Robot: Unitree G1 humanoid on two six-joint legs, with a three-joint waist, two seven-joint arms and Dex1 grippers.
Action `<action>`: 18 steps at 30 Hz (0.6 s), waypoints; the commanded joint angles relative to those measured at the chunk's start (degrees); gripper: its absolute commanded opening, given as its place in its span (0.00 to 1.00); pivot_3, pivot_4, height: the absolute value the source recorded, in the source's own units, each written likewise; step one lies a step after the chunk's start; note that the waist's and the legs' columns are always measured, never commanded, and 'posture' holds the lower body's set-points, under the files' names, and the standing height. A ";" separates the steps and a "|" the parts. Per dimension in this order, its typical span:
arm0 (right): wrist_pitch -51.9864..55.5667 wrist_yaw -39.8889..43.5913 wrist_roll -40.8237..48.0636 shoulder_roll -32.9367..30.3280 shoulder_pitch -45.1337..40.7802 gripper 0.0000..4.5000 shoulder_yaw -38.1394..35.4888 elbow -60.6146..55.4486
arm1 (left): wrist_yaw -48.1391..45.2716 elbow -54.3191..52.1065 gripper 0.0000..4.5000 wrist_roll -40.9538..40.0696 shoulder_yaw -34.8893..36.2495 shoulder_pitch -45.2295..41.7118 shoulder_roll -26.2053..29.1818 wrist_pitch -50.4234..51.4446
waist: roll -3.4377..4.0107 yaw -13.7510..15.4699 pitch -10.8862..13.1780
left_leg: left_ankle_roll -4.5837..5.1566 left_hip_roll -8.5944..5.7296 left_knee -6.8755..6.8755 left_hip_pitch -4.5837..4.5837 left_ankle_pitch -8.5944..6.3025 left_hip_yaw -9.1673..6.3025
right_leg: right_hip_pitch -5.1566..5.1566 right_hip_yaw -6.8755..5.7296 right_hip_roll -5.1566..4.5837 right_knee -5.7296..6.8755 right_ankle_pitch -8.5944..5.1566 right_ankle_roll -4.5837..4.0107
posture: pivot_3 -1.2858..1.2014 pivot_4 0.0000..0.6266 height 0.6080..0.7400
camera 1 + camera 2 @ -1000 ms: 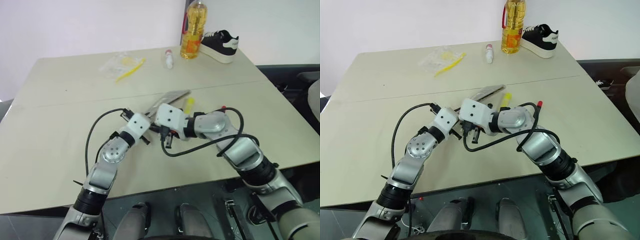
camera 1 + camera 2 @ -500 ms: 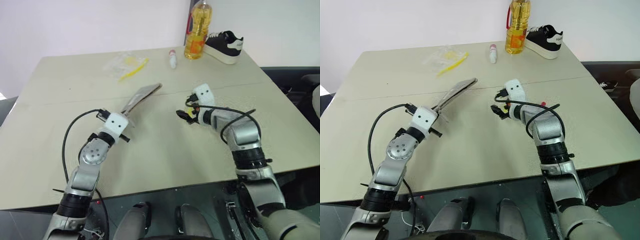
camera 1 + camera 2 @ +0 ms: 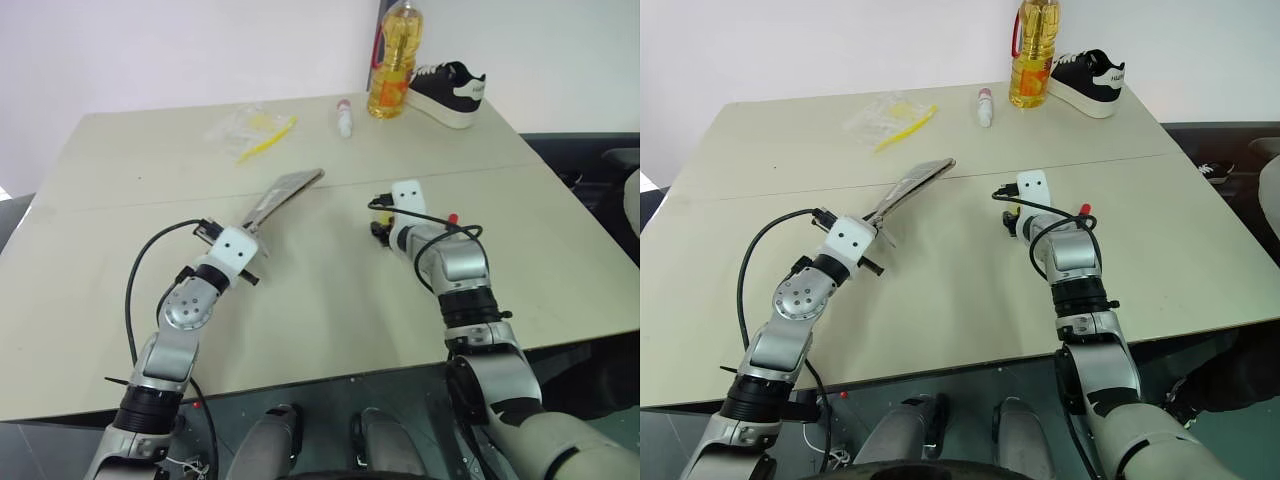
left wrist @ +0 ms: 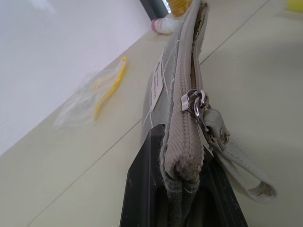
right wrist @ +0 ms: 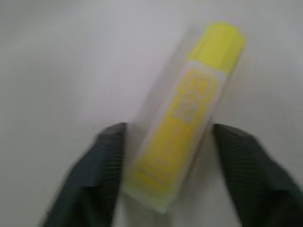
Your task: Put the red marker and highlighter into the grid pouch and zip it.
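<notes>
Two head views, side by side, looking forward and down from above over the table [image 3: 90,300]; both arms, shoe [image 3: 447,92] and oil bottle [image 3: 391,60] at one o'clock shared. Left wrist view set very close, sighting along the grid pouch [image 4: 182,118] toward twelve o'clock. Right wrist view close above the highlighter [image 5: 187,116], angled down at the tabletop.

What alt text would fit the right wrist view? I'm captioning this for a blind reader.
A yellow highlighter lies on a pale table, between the two black fingers of the right gripper. The fingers stand open on either side of it, not closed on it.
</notes>
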 commanded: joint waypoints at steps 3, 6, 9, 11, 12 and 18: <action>1.32 0.77 -0.13 -1.16 0.54 0.20 0.61 -5.17 | -0.37 -1.19 0.00 -0.34 -0.32 -0.56 -0.26 -1.48 | 0.00 -0.06 0.00 | 0.00 0.00 0.00 0.00 0.00 0.00 | -0.01 0.00 0.00 0.01 0.00 0.00 | 0.52 0.24 1.00; -1.01 6.68 -1.72 -6.81 1.62 0.20 5.14 -11.04 | -1.80 -1.22 0.00 -2.74 0.26 -0.66 -0.97 -2.04 | 0.04 0.13 0.02 | 0.01 0.00 0.00 -0.01 0.00 0.00 | -0.01 0.00 0.00 0.00 0.00 0.00 | 0.52 0.24 1.00; -5.38 19.61 1.36 -16.13 3.39 0.20 7.53 -20.97 | -4.30 -1.62 0.00 -5.98 0.99 -0.64 -1.16 -2.22 | 0.07 0.39 0.04 | 0.01 -0.03 0.02 -0.04 0.00 0.01 | -0.01 -0.01 -0.03 -0.02 0.00 0.00 | 0.52 0.24 1.00; -4.62 25.63 5.33 -19.86 4.32 0.20 6.17 -26.01 | -5.52 -1.67 0.00 -7.24 1.11 -0.74 -0.96 -2.55 | 0.06 0.28 0.04 | 0.04 -0.02 0.02 -0.05 -0.02 0.01 | 0.02 -0.02 -0.02 -0.08 -0.01 0.01 | 0.52 0.24 1.00; -3.74 27.44 6.97 -20.94 4.72 0.20 5.53 -27.93 | -5.95 -1.70 0.00 -7.76 1.12 -0.82 -1.00 -2.60 | 0.04 0.06 0.02 | 0.04 0.00 0.01 -0.04 -0.02 0.00 | 0.04 -0.04 -0.02 -0.09 -0.01 0.02 | 0.52 0.24 1.00; 0.58 30.51 10.96 -22.48 5.33 0.20 4.98 -34.07 | -7.12 -1.72 0.00 -9.32 0.76 -1.59 -1.50 -2.57 | 0.01 -0.83 0.01 | 0.05 0.07 0.03 -0.02 -0.03 0.00 | 0.07 -0.05 -0.01 -0.09 -0.02 0.01 | 0.52 0.24 1.00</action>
